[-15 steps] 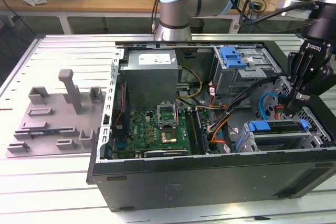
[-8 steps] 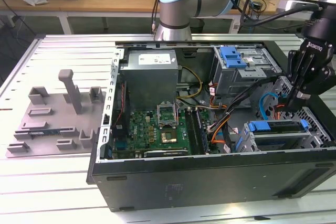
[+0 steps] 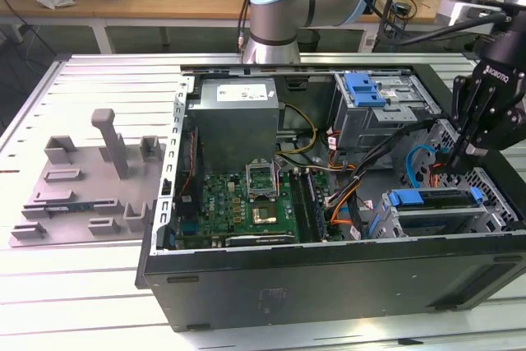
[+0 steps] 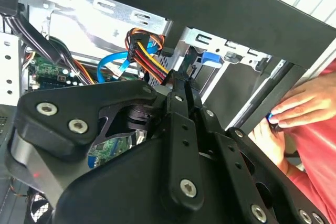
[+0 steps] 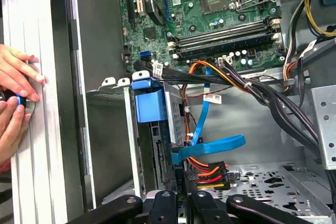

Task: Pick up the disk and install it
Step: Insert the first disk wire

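Metal table (image 3: 82, 285), open computer case (image 3: 329, 285), jaws closed

Exterior view: raised and set back, looking obliquely down onto the open black steel computer case (image 3: 329, 285) on the slatted aluminium table (image 3: 74, 310).

Both wrist views: close, inside the case, looking past the black metal gripper (image 4: 181, 85) (image 5: 181, 195). The first wrist view faces the green motherboard (image 5: 220, 14). The second wrist view faces the case wall.

Shared by both wrist views: the flat blue data cable (image 4: 105, 61) (image 5: 210, 145) and a person's hands (image 4: 299, 106) (image 5: 16, 74).
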`<state>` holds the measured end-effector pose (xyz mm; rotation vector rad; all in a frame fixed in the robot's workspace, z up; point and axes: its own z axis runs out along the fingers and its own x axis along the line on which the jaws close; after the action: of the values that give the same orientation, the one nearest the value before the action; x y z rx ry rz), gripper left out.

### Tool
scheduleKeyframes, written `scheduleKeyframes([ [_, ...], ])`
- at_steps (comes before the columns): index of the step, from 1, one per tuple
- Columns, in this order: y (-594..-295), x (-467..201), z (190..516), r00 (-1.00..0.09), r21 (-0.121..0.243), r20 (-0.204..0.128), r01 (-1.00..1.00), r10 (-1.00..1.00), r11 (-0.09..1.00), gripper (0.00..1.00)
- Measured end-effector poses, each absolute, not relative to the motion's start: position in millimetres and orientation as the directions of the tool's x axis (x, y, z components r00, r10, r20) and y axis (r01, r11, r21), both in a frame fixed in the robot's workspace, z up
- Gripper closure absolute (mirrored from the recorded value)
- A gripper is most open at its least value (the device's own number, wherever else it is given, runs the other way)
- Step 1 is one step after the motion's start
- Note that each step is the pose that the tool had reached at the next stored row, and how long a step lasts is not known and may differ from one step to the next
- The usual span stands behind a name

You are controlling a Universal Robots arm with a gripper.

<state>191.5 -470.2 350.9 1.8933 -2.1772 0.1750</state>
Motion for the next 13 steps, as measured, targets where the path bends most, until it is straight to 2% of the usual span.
scheduleKeyframes([
  [9,-485,186,352,-0.118,0.074,0.197,-0.988,-0.973,0.135,0.83],
  [13,-490,185,352,-0.116,0.074,0.18,-0.989,-0.977,0.131,0.83],
])
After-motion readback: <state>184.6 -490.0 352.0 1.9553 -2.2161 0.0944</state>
